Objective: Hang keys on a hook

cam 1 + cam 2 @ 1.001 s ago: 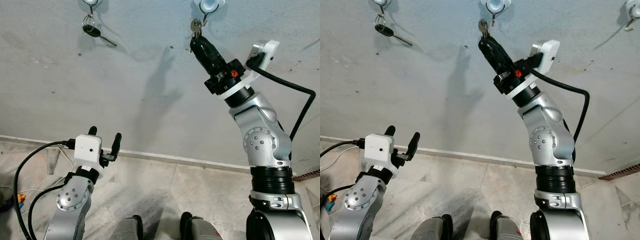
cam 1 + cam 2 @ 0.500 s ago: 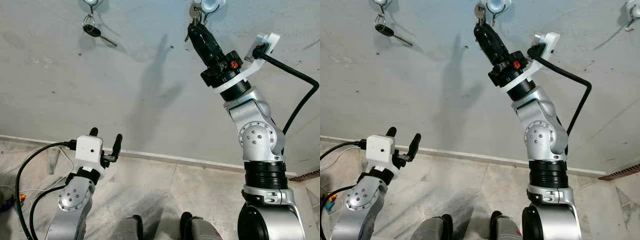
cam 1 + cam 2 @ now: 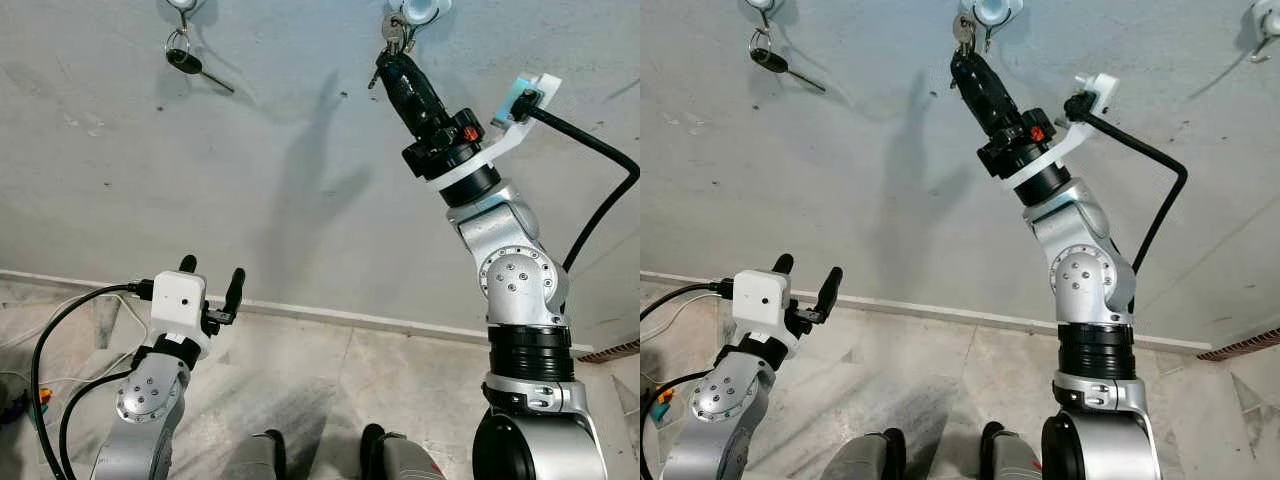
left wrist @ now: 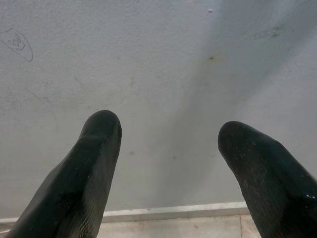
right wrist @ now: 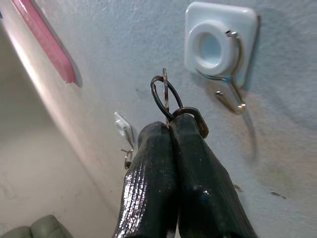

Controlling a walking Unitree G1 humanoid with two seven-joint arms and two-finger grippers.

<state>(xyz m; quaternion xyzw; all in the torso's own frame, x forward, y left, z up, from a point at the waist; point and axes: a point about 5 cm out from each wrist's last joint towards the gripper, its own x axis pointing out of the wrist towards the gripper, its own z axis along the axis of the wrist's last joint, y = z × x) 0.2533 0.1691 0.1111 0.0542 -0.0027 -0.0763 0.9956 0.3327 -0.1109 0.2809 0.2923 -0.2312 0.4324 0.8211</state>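
Note:
My right gripper (image 3: 386,62) is raised against the grey wall and shut on a bunch of keys (image 3: 392,34). The dark key ring (image 5: 165,95) sticks out past the closed fingertips (image 5: 154,134). It sits just beside the white hook (image 3: 418,12), apart from the metal prong (image 5: 231,97). Another bunch of keys (image 3: 186,57) hangs from the left hook (image 3: 182,5). My left gripper (image 3: 211,277) is low near the skirting, open and holding nothing; its fingers (image 4: 96,148) point at bare wall.
A third hook (image 3: 1264,18) is on the wall at the far right. A white skirting board (image 3: 380,322) runs along the wall's foot above the tiled floor (image 3: 320,390). Black cables (image 3: 45,350) loop at the left. My feet (image 3: 385,455) stand at the bottom edge.
My right arm kept the keys beside the middle hook, and its wrist turned. In the last half second it dipped slightly. The left arm barely moved.

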